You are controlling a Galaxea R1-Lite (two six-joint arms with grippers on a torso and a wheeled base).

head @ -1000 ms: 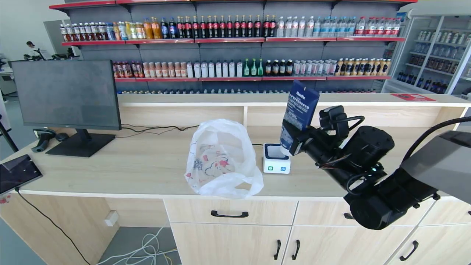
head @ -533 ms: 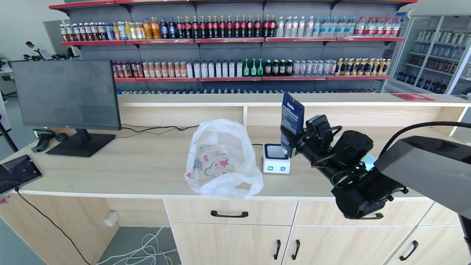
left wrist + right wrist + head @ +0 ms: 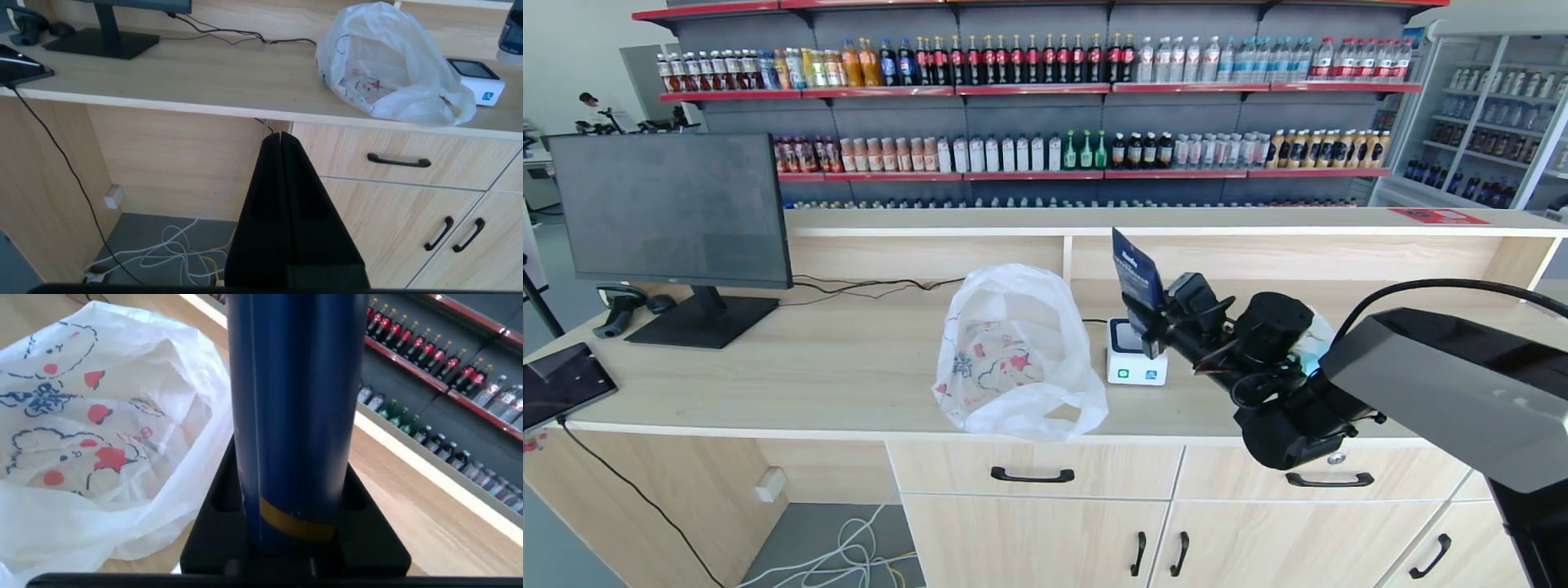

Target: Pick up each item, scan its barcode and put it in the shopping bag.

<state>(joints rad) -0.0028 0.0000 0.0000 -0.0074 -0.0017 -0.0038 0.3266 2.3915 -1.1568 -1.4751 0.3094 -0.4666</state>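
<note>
Tablet (image 3: 560, 384): dark screen, lying at the far left end of the bench (image 3: 809, 367); a cable drops from it over the front edge.
Black handheld device (image 3: 617, 310): on the bench, just left of the monitor's foot.
Monitor (image 3: 674, 212): screen dark, upright on a flat black foot at the back left of the bench; cables trail from it along the back.
Left hand (image 3: 280, 139): fingers pressed together with nothing between them; off the bench, seen against the cabinet front below the bench top, just left of the drawer.
Shopping bag (image 3: 1013, 351): thin white plastic with red and blue print, standing slumped near the middle of the bench, close to the front edge, mouth upward.
Barcode scanner (image 3: 1135, 363): small white box with a dark window on top, standing on the bench just beside the bag's right side.
Blue tube (image 3: 1139, 278): the task's item, off the bench, held by its lower end directly over the scanner; tilted, its upper end leaning toward the bag; a yellowish band runs round it near the held end.
Right hand (image 3: 1156, 331): clamped on the blue tube, one finger on each side of its lower end; arm reaching in from the right.
Drawers and doors (image 3: 1032, 475): light wood fronts with black handles, below the bench.
Shelves (image 3: 1029, 90): rows of bottles behind the bench.
Glass-door cooler (image 3: 1478, 114): at the far right, stocked with bottles.
</note>
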